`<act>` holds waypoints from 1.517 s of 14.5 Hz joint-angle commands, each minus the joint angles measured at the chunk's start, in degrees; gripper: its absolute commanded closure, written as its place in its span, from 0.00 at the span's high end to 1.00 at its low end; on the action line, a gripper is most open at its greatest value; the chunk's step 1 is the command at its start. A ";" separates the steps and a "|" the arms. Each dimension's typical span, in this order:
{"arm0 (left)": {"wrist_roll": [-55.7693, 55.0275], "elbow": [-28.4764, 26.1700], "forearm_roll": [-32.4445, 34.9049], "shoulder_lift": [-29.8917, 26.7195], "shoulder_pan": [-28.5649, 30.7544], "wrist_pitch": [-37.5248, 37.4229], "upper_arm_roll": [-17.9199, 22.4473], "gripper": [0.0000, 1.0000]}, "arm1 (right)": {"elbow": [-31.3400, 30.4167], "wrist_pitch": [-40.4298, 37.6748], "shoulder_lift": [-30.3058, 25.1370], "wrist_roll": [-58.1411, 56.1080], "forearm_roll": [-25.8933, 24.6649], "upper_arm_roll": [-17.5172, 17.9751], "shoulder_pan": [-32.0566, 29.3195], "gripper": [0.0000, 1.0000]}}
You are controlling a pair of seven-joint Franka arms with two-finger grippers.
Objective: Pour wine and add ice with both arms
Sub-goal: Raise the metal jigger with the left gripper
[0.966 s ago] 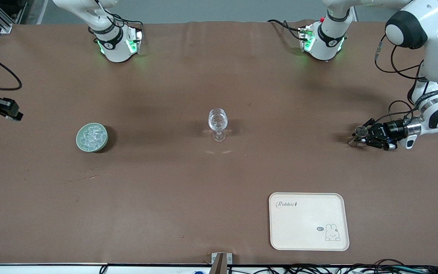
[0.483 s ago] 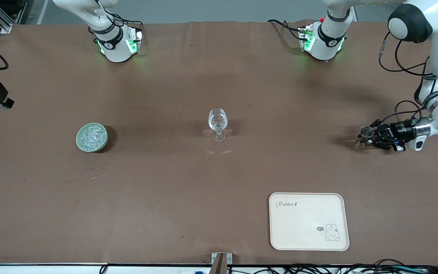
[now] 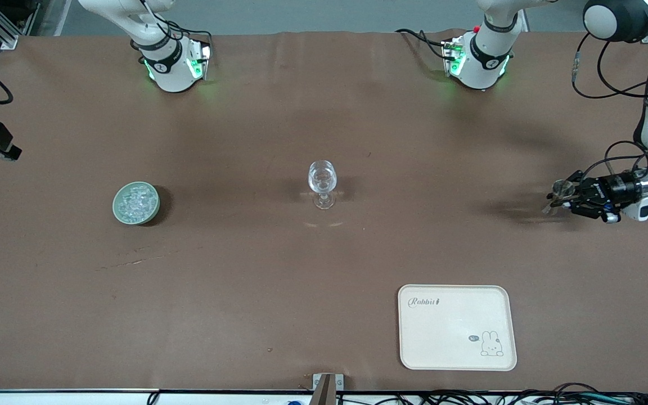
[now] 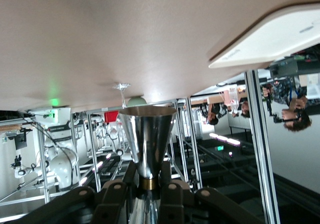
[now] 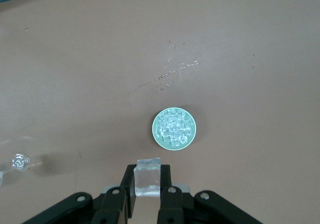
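Silvery jigger (image 4: 146,144) (brass band, seemingly); pale-green bowl (image 3: 136,203); cream rabbit-print tray (image 3: 457,327).

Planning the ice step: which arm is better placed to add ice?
Right, probably: right gripper, over its end of the table, grips an ice cube; left gripper, over its end, holds only the jigger.

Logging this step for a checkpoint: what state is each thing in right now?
Left gripper: shut on the jigger, over the table's left-arm end.
Jigger: held at its waist.
Right gripper: shut on an ice cube.
Bowl: upright, full of ice.
Wine glass: standing upright.
Tray: flat, bare.
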 commanded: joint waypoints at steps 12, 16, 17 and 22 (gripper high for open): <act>-6.88 1.47 8.66 -10.11 -5.23 -1.11 -1.94 0.00 | -1.41 -0.04 -1.22 -0.72 0.57 0.48 -0.59 0.01; -12.59 -4.25 9.10 -17.85 -8.93 1.43 -2.81 0.00 | -1.41 -0.04 -1.13 -0.72 0.66 0.48 -0.50 0.01; -14.52 -5.48 9.10 -19.78 -8.67 2.57 -5.51 0.00 | -1.41 -0.12 -1.22 -0.63 0.57 0.48 -0.42 0.01; -28.05 -11.46 9.89 -27.88 -8.41 17.75 -21.33 0.00 | -1.41 0.14 -1.13 -0.63 0.57 0.65 -0.33 0.01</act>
